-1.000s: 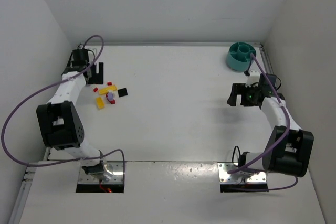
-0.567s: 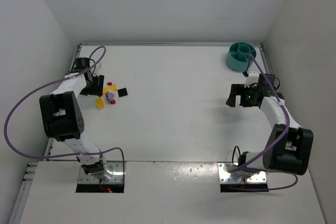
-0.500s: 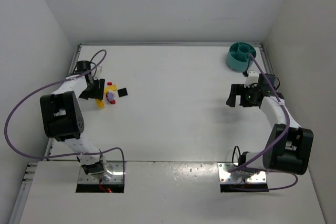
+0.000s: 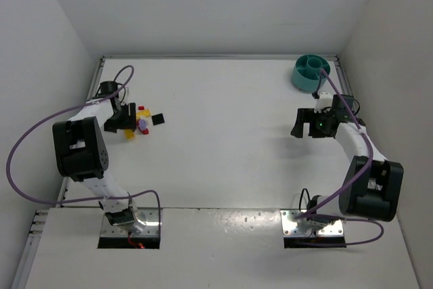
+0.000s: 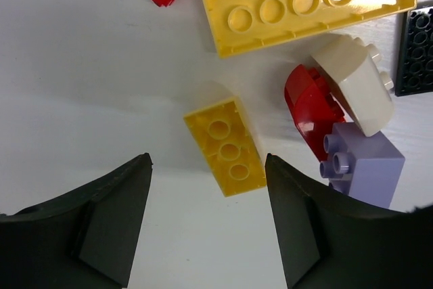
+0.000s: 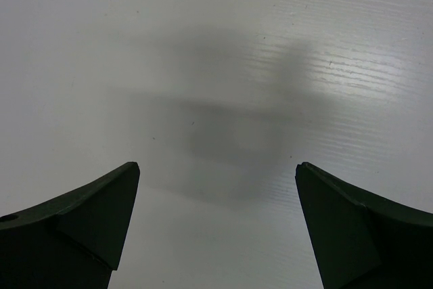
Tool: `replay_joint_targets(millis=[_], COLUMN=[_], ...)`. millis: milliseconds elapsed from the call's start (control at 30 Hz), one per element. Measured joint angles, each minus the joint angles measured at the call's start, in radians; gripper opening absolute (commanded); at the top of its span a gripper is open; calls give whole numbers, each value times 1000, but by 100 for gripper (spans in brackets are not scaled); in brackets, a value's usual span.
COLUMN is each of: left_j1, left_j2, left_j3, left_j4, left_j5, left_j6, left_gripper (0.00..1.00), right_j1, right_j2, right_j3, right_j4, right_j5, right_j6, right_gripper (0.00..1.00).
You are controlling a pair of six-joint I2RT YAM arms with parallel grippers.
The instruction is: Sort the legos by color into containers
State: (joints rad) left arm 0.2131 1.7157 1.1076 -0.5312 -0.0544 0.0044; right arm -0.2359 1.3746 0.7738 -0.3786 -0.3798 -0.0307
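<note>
You have not sorted anything yet, as far as the pictures show. The legos (image 4: 140, 122) all lie in a small heap at the far left of the table (image 4: 223, 113). The teal tub (image 4: 310, 72) sits well apart in the far right corner, and no brick shows in it. Your left gripper (image 5: 208, 162) is wide open and holds nothing. The short yellow brick (image 5: 225, 147) lies on the table, its near end between the two fingers. Your right gripper (image 6: 216, 167) is open too, with nothing in it, near the tub.
</note>
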Motion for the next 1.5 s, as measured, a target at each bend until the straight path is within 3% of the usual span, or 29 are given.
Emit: replay_joint_targets(millis=[300,567,667,767,867,1000,1100,1300,1500], left_j1=[6,61,110,150,143,32,-103,-409,-660], left_j2=[86,102,95,67,-24,-215,-371,-611,-673], left_j3=[0,8,7,2,0,-7,-41,-124,-125], left_j4=[13,26,27,14,-33,-82,-87,-33,39], left_j5=[25,84,188,338,509,671,711,662,507], left_j6=[-79,-127,-117,-61,58,230,310,349,342], left_gripper=[56,23,13,12,12,12,12,11,10], right_j1=[0,2,11,32,59,106,156,326,497], right_j2=[10,-72,-224,-333,-308,-109,58,188,231], right_j3=[0,-25,-66,-49,77,375,517,485,470], right_j4=[0,16,35,29,-65,-236,-294,-191,18], right_j5=[0,-43,-105,-193,-302,-470,-570,-610,-612], right_j6=[0,-3,-15,-58,-132,-181,-135,190,499], right_gripper=[98,94,91,91,84,74,77,79,81])
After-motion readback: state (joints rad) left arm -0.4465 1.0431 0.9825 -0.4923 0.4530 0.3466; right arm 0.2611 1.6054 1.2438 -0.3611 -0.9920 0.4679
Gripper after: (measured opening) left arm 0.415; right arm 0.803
